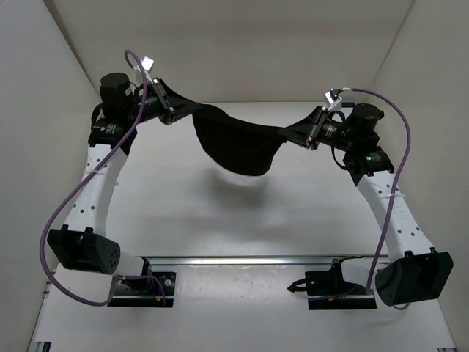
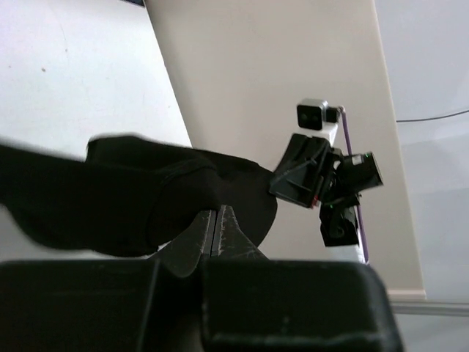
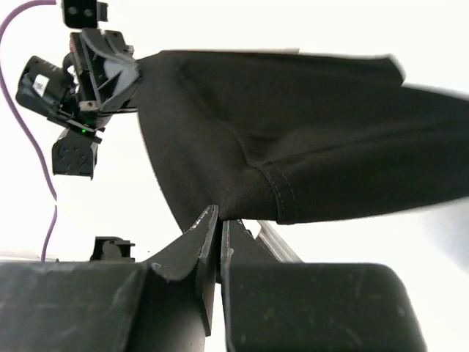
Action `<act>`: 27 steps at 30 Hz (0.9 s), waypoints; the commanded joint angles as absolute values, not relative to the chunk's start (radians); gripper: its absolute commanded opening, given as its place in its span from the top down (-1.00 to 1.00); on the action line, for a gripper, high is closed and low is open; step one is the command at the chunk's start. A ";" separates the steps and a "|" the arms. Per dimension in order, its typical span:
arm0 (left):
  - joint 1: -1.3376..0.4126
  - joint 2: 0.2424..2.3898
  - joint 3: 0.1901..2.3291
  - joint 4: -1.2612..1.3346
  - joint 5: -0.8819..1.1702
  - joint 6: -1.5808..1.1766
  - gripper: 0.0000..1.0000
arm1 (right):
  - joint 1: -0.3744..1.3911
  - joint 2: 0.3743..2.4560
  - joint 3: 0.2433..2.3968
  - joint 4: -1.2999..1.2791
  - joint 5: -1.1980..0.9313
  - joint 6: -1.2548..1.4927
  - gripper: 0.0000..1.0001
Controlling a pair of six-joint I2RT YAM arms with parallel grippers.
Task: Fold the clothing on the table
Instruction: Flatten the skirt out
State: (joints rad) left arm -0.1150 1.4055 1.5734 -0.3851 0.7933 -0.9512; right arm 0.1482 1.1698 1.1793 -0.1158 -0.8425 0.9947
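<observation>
Clothing (image 1: 238, 147): one black limp garment, strung in the air between the two arms toward the far side of the tabletop (image 1: 161, 220). It hangs clear of the surface, with its shadow on the white below.

- Left arm (image 1: 95, 176): left jaws pressed fully together on the garment's left edge. The wrist view shows only a thin pinch of cloth at the tips.
- Middle: the cloth sags like a hammock, belly lowest, top edge pulled fairly taut.
- Right arm (image 1: 388, 205): right jaws likewise clamped tight, biting the stitched hem at the right end. This hold is also shallow.

Risks, as I judge them:
- Both holds are near the fingertips. Spreading the arms wider could drag an edge free and drop that side.
- If the garment is lowered as it hangs, the belly lands first and may bunch instead of lying flat.
- An uneven descent would skew the fold line.
</observation>
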 commanded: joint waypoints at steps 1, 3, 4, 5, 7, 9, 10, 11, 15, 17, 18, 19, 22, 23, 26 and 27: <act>-0.123 1.469 1.555 -0.376 0.815 -0.950 1.00 | 0.121 1.229 1.169 -0.098 -0.906 0.988 1.00; -0.124 1.532 1.610 -0.394 0.816 -0.922 1.00 | 0.120 1.297 1.207 -0.075 -0.937 0.980 1.00; -0.123 1.583 1.667 -0.428 0.812 -0.913 1.00 | 0.127 1.348 1.247 -0.071 -0.939 0.964 1.00; -0.121 1.641 1.702 -0.466 0.805 -0.887 1.00 | 0.136 1.408 1.271 -0.083 -0.945 0.954 1.00; -0.112 1.725 1.874 -0.539 0.804 -0.855 1.00 | 0.161 1.491 1.406 -0.119 -0.946 0.885 0.99; -0.103 1.791 2.001 -0.592 0.784 -0.830 1.00 | 0.195 1.580 1.509 -0.170 -0.946 0.847 1.00; -0.089 1.824 2.073 -0.612 0.787 -0.831 1.00 | 0.192 1.604 1.578 -0.207 -0.945 0.818 1.00; -0.081 1.847 2.103 -0.608 0.798 -0.842 1.00 | 0.201 1.621 1.635 -0.239 -0.949 0.804 1.00; -0.060 1.853 2.166 -0.609 0.819 -0.853 1.00 | 0.196 1.615 1.649 -0.316 -0.910 0.727 1.00; -0.090 1.820 2.111 -0.655 0.790 -0.806 1.00 | 0.175 1.562 1.486 -0.247 -0.925 0.755 1.00; -0.103 1.801 2.080 -0.679 0.770 -0.767 1.00 | 0.166 1.524 1.438 -0.229 -0.925 0.762 1.00; -0.127 1.778 2.012 -0.695 0.749 -0.723 1.00 | 0.158 1.493 1.343 -0.203 -0.933 0.773 1.00; -0.210 1.640 1.655 -0.674 0.648 -0.651 0.98 | 0.138 1.425 1.104 -0.199 -0.898 0.738 1.00; -0.250 1.579 1.476 -0.608 0.618 -0.650 0.97 | 0.140 1.421 1.010 -0.216 -0.884 0.726 1.00; -0.331 1.499 1.032 -0.392 0.612 -0.701 0.62 | 0.118 1.385 0.832 -0.300 -0.776 0.661 0.90; -0.337 1.502 0.970 -0.285 0.644 -0.731 0.23 | 0.115 1.384 0.809 -0.317 -0.731 0.646 0.58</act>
State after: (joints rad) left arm -0.3046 1.4925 1.2137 -0.4622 0.6682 -0.7082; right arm 0.1276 1.4101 0.8902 -0.2440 -0.8352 0.7269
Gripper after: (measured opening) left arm 0.275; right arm 0.149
